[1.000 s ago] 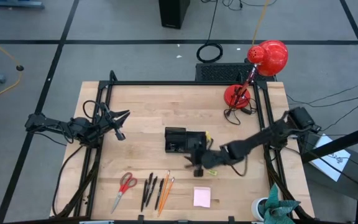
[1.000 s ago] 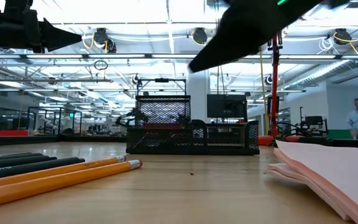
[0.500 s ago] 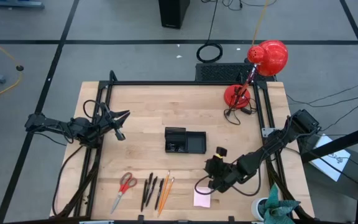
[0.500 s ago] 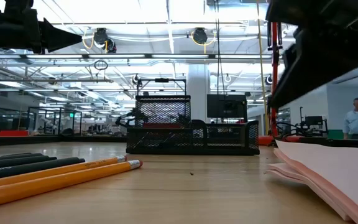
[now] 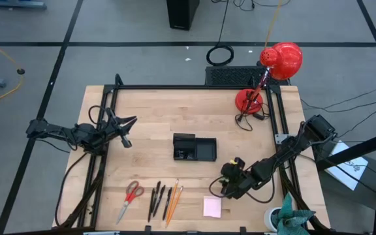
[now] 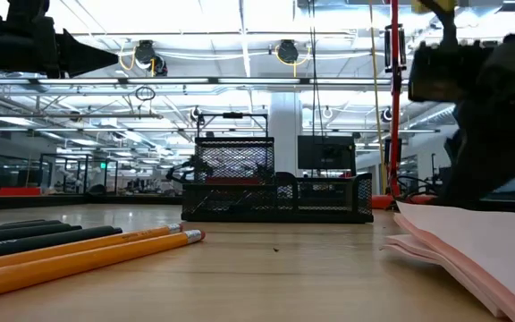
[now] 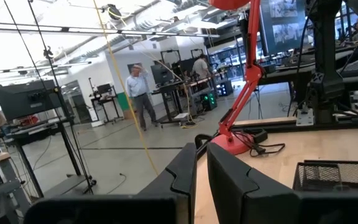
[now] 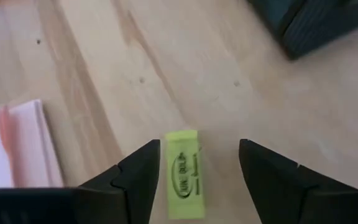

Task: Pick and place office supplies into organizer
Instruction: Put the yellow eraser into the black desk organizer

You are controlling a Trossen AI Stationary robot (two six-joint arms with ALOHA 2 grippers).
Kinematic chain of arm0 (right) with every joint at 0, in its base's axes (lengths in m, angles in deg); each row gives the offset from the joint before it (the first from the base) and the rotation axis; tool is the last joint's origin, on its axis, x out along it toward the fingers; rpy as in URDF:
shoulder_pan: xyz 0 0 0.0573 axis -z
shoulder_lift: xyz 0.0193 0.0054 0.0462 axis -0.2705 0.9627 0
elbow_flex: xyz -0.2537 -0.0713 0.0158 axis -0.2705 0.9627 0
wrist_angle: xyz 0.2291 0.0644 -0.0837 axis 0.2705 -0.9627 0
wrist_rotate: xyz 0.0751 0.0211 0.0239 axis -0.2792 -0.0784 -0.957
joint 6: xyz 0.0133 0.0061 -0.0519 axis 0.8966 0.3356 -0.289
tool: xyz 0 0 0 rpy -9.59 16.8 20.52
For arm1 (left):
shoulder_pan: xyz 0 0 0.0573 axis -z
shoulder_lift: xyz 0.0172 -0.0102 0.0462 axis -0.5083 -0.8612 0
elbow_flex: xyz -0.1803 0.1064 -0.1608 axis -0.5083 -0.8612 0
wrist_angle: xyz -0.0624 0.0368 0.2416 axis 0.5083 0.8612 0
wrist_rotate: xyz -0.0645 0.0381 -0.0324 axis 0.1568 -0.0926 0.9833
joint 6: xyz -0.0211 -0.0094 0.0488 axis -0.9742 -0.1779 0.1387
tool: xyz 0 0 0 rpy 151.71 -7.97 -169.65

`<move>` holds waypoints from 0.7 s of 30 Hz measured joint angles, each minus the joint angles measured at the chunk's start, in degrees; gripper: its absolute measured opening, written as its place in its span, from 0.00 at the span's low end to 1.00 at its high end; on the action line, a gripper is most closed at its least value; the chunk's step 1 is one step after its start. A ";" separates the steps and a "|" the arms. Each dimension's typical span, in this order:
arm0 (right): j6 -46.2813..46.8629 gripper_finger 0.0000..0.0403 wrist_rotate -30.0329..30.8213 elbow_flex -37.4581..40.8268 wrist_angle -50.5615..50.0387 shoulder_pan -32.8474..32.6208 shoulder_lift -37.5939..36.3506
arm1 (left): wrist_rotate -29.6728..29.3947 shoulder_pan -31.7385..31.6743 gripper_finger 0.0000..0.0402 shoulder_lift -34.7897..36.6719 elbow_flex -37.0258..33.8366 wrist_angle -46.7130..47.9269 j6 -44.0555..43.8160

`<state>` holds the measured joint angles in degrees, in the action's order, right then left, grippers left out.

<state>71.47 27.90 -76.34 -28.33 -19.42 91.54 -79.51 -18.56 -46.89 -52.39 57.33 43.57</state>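
I've got the R gripper (image 8: 194, 180) low over the table w/ fingers spread, a small yellow-green eraser (image 8: 183, 183) lying flat between them, not gripped. Pink sticky pad (image 5: 212, 207) just beside, nearer the front edge. Organizer (image 5: 194, 148) sits mid-table, farther back. L gripper (image 5: 126, 130) waits at the left edge, fingers closed.
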 joint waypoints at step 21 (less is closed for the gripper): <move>-11.69 0.43 1.66 4.31 4.76 -1.51 5.36 | -0.01 0.00 0.12 0.00 0.00 0.19 0.10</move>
<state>59.78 29.56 -72.03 -23.57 -20.93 96.90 -79.52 -18.56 -46.89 -52.39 57.52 43.68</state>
